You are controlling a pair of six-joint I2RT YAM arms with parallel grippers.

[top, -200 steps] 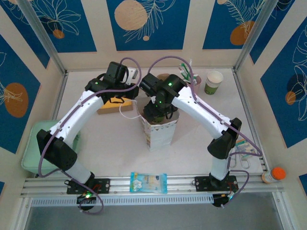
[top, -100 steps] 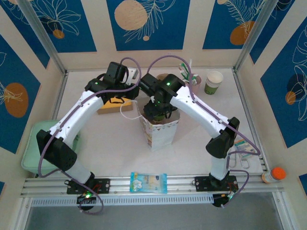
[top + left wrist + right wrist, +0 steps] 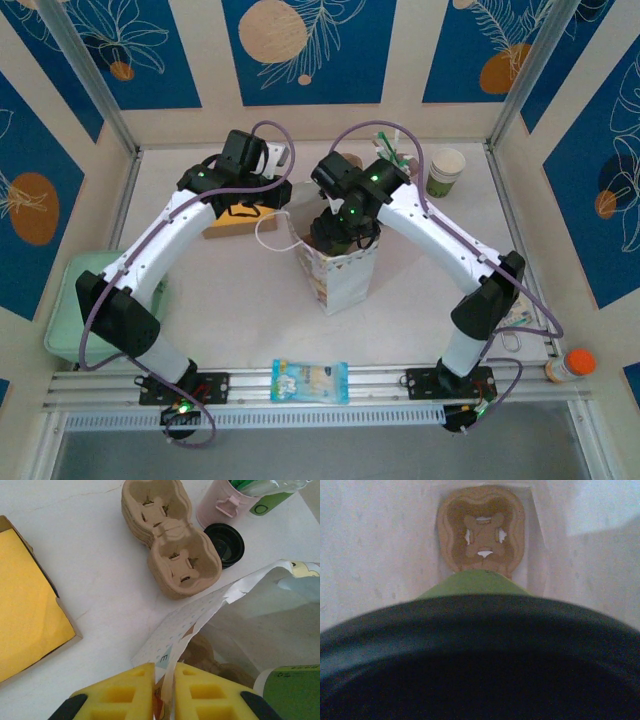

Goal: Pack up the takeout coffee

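One carrier (image 3: 481,535) beneath takeout coffee (image 3: 470,585)

The left arm (image 3: 170,235) and right arm (image 3: 440,235) are built of smooth white links joined by rounded black joints that carry small green lights. A purple cable (image 3: 270,123) loops along each. The bases (image 3: 185,385) are black. The left claw (image 3: 164,680) has yellow fingers (image 3: 125,697) with rectangular recesses and black outer corners.

Cup (image 3: 472,584) mostly hidden by blurred dark mass (image 3: 480,660).
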